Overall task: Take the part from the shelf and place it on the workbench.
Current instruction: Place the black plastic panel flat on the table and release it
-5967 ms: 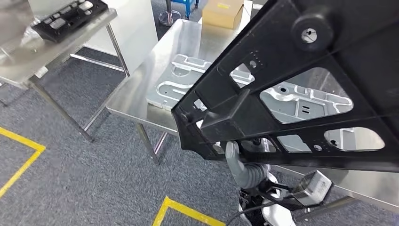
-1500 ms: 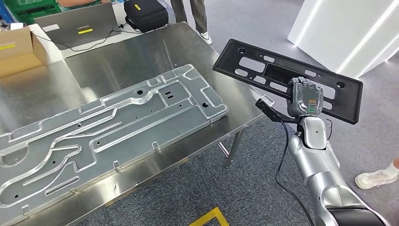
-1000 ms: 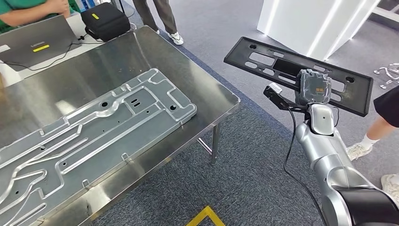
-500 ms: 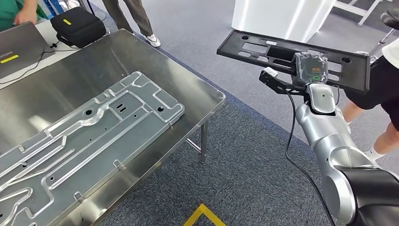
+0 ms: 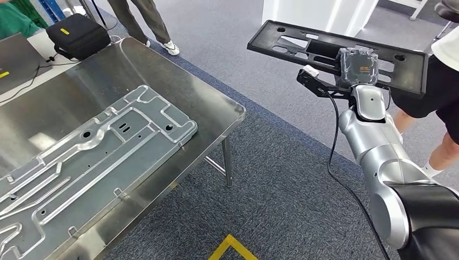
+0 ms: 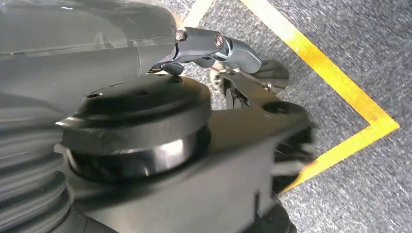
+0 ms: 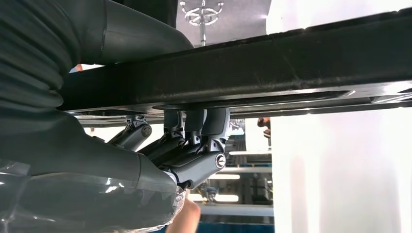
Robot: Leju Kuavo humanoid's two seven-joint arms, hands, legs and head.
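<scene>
Gripping black part (image 5: 303, 43), right hand (image 5: 358, 66) fingers (image 7: 194, 126) mostly hidden, left hand (image 6: 214, 43) fingers indistinct.

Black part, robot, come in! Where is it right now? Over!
Right hand grips black part, held over the floor, off the workbench. Left hand hangs by the floor, state unclear. Silver plate already lies on the workbench; person stands close beside part.

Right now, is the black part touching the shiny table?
Apart. In the head view the black part is held in the air beyond the table edge, with carpet between them.
</scene>
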